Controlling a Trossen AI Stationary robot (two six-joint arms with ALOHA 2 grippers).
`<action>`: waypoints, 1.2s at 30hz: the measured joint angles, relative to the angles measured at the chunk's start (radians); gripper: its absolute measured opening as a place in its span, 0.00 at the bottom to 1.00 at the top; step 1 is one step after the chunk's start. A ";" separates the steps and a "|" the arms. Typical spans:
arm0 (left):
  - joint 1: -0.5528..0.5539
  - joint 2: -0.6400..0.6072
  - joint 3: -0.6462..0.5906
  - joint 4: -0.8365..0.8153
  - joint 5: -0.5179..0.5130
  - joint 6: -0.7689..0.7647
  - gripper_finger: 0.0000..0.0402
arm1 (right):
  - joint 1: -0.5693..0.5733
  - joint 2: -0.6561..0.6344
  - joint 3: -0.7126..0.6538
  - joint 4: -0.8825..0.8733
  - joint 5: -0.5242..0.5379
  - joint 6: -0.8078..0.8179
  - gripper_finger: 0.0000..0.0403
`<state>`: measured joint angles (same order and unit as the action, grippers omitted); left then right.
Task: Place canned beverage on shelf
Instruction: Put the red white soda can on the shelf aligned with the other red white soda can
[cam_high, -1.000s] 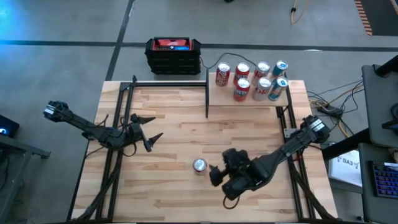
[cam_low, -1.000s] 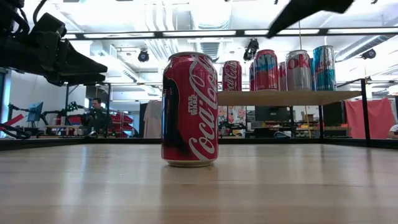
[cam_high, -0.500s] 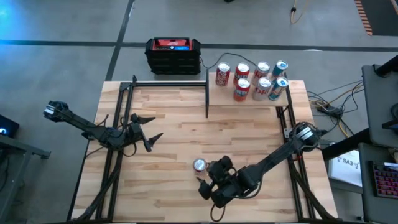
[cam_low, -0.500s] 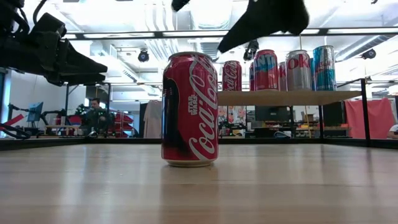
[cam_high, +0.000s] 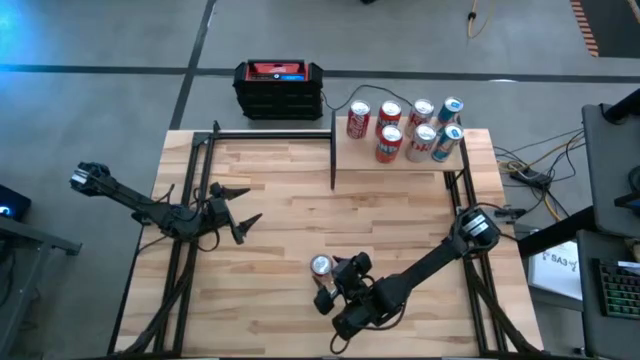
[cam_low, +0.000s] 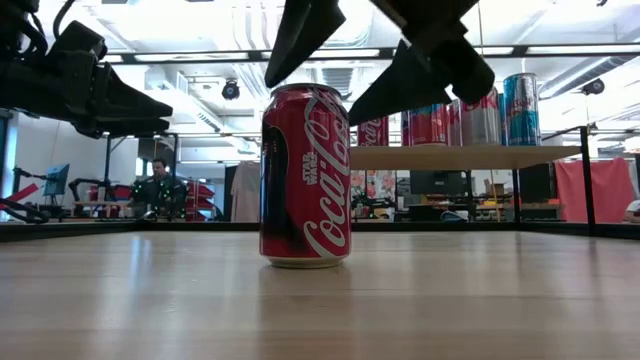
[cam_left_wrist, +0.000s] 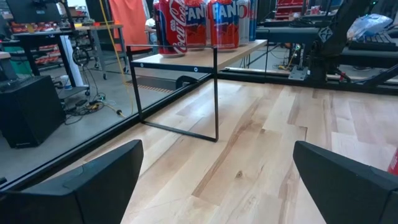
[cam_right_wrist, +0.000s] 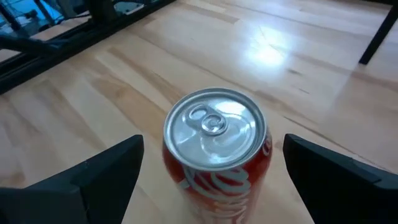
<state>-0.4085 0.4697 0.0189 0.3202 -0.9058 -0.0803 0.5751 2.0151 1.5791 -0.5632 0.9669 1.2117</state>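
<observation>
A red cola can (cam_high: 320, 266) stands upright on its base on the wooden tabletop, near the front middle; the low view shows it close up (cam_low: 305, 175). My right gripper (cam_high: 333, 287) hangs open just above it, slanting down from the near right. One finger is on each side of the can's silver top (cam_right_wrist: 214, 127), and neither touches it. The shelf (cam_high: 360, 155), a pale board on thin black posts, stands at the far right with several cans on it. My left gripper (cam_high: 238, 212) waits open and level at the left of the table.
A black-and-red box (cam_high: 279, 88) sits beyond the table's far edge. Black frame rails (cam_high: 270, 132) run along the far and side edges. The wood between the can and the shelf posts (cam_left_wrist: 216, 93) is bare. A person (cam_low: 152, 185) sits far off in the room.
My right gripper has come down and toward the table's left, from right of the can to just over it. It has rolled and tipped further downward, and its fingers now flank the can's top. It has stayed open. The can has not moved.
</observation>
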 joint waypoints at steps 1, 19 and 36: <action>0.000 0.000 0.000 0.000 0.000 0.000 1.00 | -0.002 0.004 0.000 0.000 0.004 0.001 0.91; 0.000 0.000 0.000 0.000 0.000 0.000 1.00 | -0.031 0.008 0.000 0.022 0.032 -0.045 0.99; 0.000 0.000 0.000 0.000 0.000 0.000 1.00 | -0.104 0.112 -0.001 0.155 0.001 -0.087 0.99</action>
<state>-0.4084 0.4698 0.0189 0.3202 -0.9058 -0.0806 0.4709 2.1270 1.5780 -0.4085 0.9678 1.1248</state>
